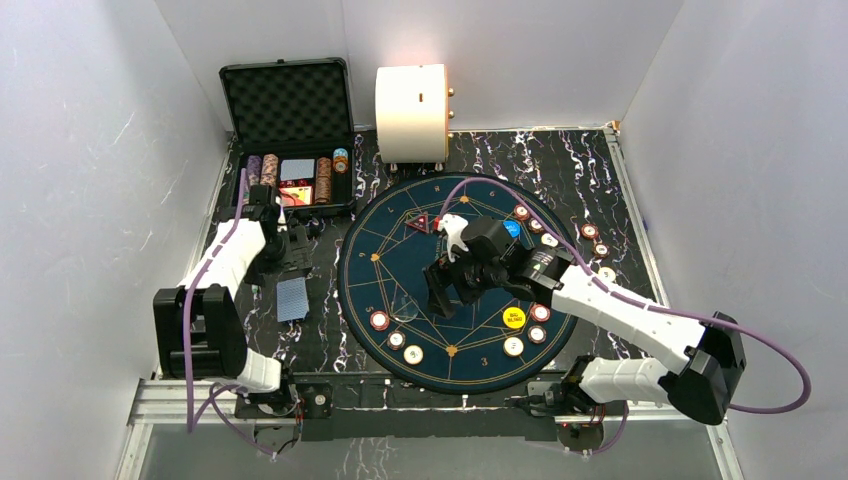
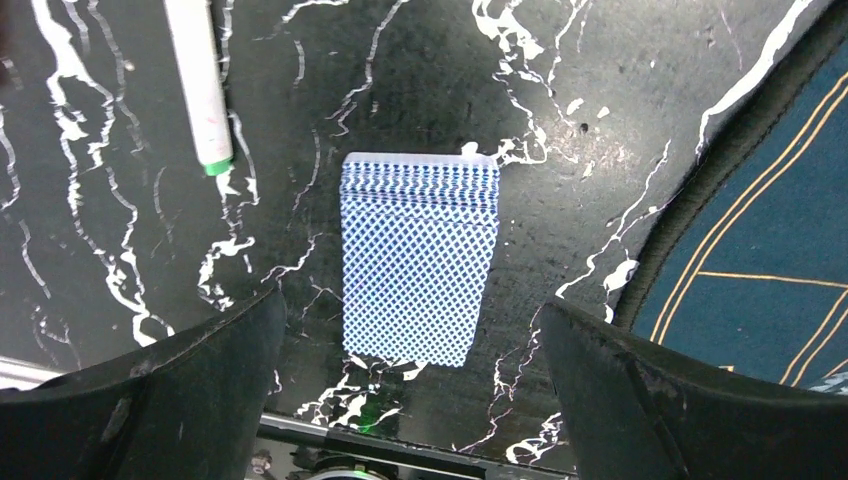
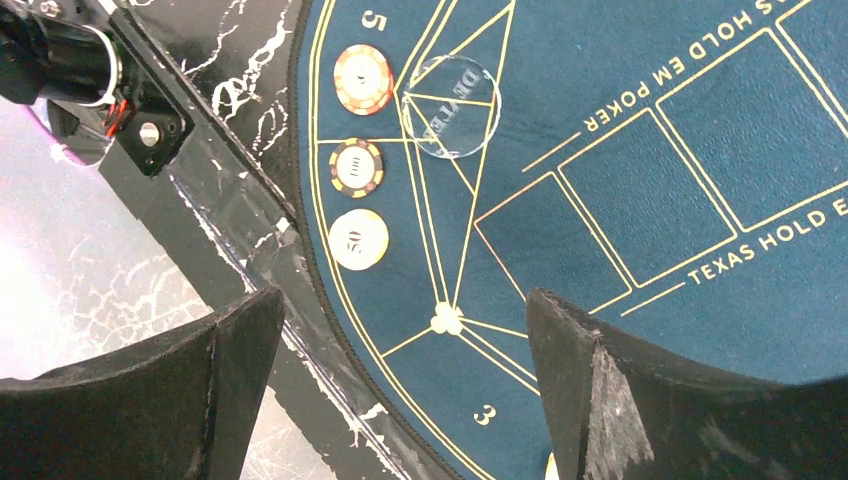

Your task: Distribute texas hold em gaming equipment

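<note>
Top external view shows a round mat (image 1: 385, 260) with chips (image 1: 396, 339) at its 7 o'clock, a yellow button (image 1: 513, 318) at 4 and a red triangle (image 1: 418, 223) at 11. An open case (image 1: 288, 140) and a cylinder (image 1: 411, 112) stand beyond the mat. Only the left wrist view shows a pen (image 2: 200, 85), at 11 o'clock from the card deck (image 2: 420, 265), which lies untouched between the left gripper's (image 2: 410, 330) spread jaws. The right gripper (image 3: 400, 320) gapes empty over the mat, near a clear disc (image 3: 451, 105).

Bright, even light, with faint sheen on the glossy black tabletop (image 2: 420, 60) and the white walls (image 1: 80, 150) slightly washed out.
</note>
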Action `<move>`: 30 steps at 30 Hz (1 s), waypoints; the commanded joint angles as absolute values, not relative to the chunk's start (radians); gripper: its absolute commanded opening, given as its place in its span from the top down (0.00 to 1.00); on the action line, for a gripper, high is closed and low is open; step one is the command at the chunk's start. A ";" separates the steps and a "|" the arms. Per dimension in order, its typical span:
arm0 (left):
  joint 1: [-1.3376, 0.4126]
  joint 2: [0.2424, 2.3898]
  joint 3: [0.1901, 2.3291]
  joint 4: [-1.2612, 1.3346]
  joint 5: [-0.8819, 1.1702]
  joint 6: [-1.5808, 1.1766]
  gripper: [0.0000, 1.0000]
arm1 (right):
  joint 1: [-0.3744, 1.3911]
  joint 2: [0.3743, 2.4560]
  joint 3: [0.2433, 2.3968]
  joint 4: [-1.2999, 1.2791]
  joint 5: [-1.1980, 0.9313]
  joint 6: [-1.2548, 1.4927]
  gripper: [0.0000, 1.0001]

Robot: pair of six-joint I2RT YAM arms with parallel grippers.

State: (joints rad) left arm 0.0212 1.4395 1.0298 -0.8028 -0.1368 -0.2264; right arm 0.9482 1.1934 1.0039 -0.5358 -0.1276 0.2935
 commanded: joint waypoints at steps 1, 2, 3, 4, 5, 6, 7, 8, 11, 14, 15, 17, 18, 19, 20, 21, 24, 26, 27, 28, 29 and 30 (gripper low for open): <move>0.030 1.419 1.000 -0.766 -0.058 -0.133 0.02 | 0.943 1.158 0.993 -0.461 -0.180 0.262 0.02; 0.031 1.417 1.001 -0.766 -0.048 -0.119 0.02 | 0.943 1.153 0.990 -0.459 -0.177 0.259 0.02; 0.031 1.420 1.006 -0.771 -0.049 -0.112 0.02 | 0.943 1.149 0.989 -0.459 -0.173 0.255 0.02; 0.031 1.425 1.011 -0.775 -0.059 -0.102 0.02 | 0.943 1.143 0.985 -0.458 -0.171 0.255 0.02; 0.031 1.430 1.012 -0.775 -0.068 -0.088 0.02 | 0.943 1.138 0.982 -0.455 -0.170 0.253 0.02; 0.031 1.434 1.006 -0.766 -0.069 -0.074 0.02 | 0.943 1.133 0.976 -0.452 -0.172 0.253 0.02; 0.031 1.442 1.005 -0.764 -0.064 -0.070 0.02 | 0.943 1.129 0.973 -0.447 -0.176 0.253 0.02; 0.032 1.452 1.006 -0.765 -0.053 -0.066 0.02 | 0.944 1.125 0.969 -0.443 -0.180 0.251 0.02; 0.033 1.473 1.006 -0.765 -0.039 -0.060 0.02 | 0.953 1.114 0.969 -0.440 -0.174 0.245 0.02; 0.035 1.488 1.010 -0.760 -0.017 -0.057 0.02 | 0.965 1.097 0.971 -0.442 -0.164 0.240 0.02; 0.038 1.493 1.009 -0.759 -0.020 -0.055 0.02 | 0.967 1.091 0.970 -0.441 -0.160 0.238 0.02; 0.039 1.508 1.009 -0.759 -0.022 -0.054 0.02 | 0.972 1.079 0.964 -0.441 -0.157 0.238 0.02; 0.044 1.516 1.010 -0.758 -0.009 -0.054 0.02 | 0.974 1.074 0.963 -0.442 -0.157 0.239 0.02; 0.048 1.524 1.014 -0.760 0.004 -0.055 0.02 | 0.977 1.069 0.961 -0.442 -0.156 0.238 0.02; 0.056 1.534 1.018 -0.764 0.011 -0.056 0.02 | 0.978 1.064 0.959 -0.442 -0.155 0.239 0.02; 0.062 1.545 1.020 -0.767 0.009 -0.055 0.02 | 0.980 1.060 0.958 -0.444 -0.152 0.239 0.02; 0.077 1.570 1.023 -0.770 0.015 -0.061 0.02 | 0.984 1.049 0.952 -0.445 -0.143 0.238 0.02; 0.077 1.580 1.016 -0.768 0.004 -0.061 0.02 | 0.987 1.048 0.950 -0.443 -0.140 0.238 0.02; 0.078 1.577 1.013 -0.766 0.005 -0.064 0.02 | 0.989 1.048 0.950 -0.441 -0.138 0.235 0.02; 0.080 1.578 1.012 -0.766 0.006 -0.064 0.01 | 0.989 1.045 0.951 -0.441 -0.137 0.236 0.02; 0.081 1.579 1.012 -0.768 0.005 -0.066 0.02 | 0.991 1.045 0.951 -0.439 -0.137 0.235 0.02; 0.080 1.581 1.010 -0.768 0.004 -0.065 0.02 | 0.992 1.046 0.950 -0.438 -0.134 0.234 0.01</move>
